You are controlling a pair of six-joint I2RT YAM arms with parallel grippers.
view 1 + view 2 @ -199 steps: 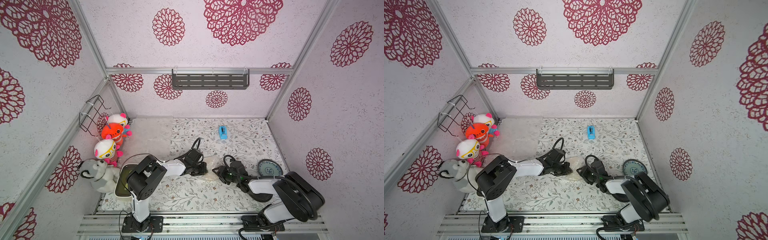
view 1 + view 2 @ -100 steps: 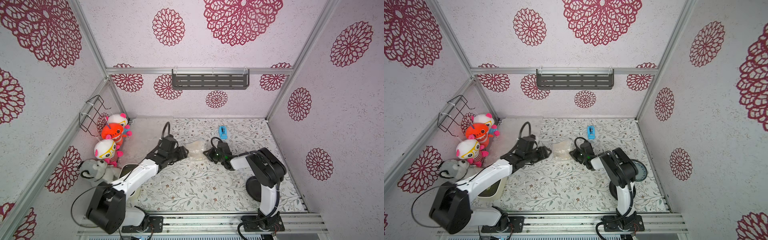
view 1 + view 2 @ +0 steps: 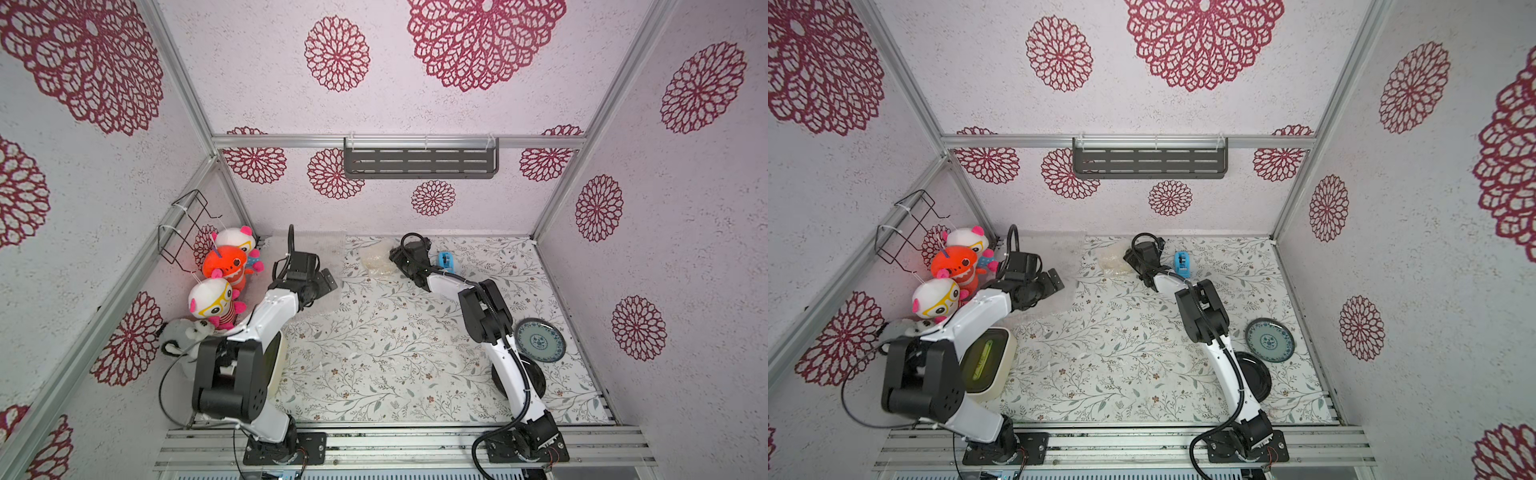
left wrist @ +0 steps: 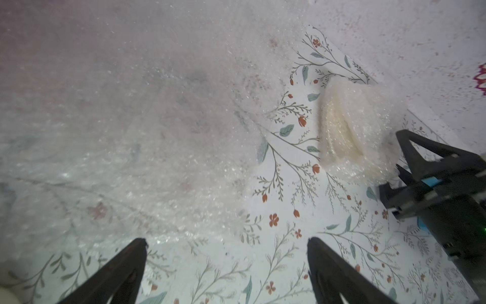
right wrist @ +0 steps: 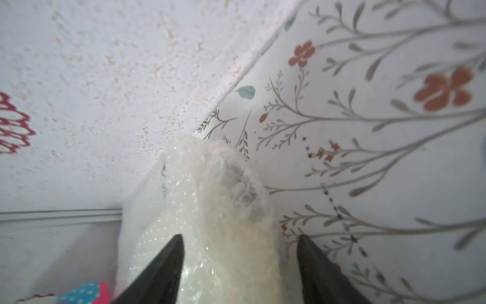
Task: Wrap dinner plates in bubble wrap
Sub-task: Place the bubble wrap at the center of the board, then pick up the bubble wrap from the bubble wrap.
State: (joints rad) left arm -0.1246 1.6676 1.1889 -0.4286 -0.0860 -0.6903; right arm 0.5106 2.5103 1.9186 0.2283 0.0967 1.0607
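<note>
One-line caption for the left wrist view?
Open left hand over floral table; flat bubble wrap sheet and a bubble-wrapped cream plate lie ahead.

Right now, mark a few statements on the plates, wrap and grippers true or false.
1. The left gripper and right gripper are both open. True.
2. The blue plate is wrapped. False: it lies bare.
3. A wrapped bundle lies near the back wall. True.
4. The left gripper holds the black plate. False: it holds nothing, over the bubble wrap sheet; the plate lies partly under the right arm.
</note>
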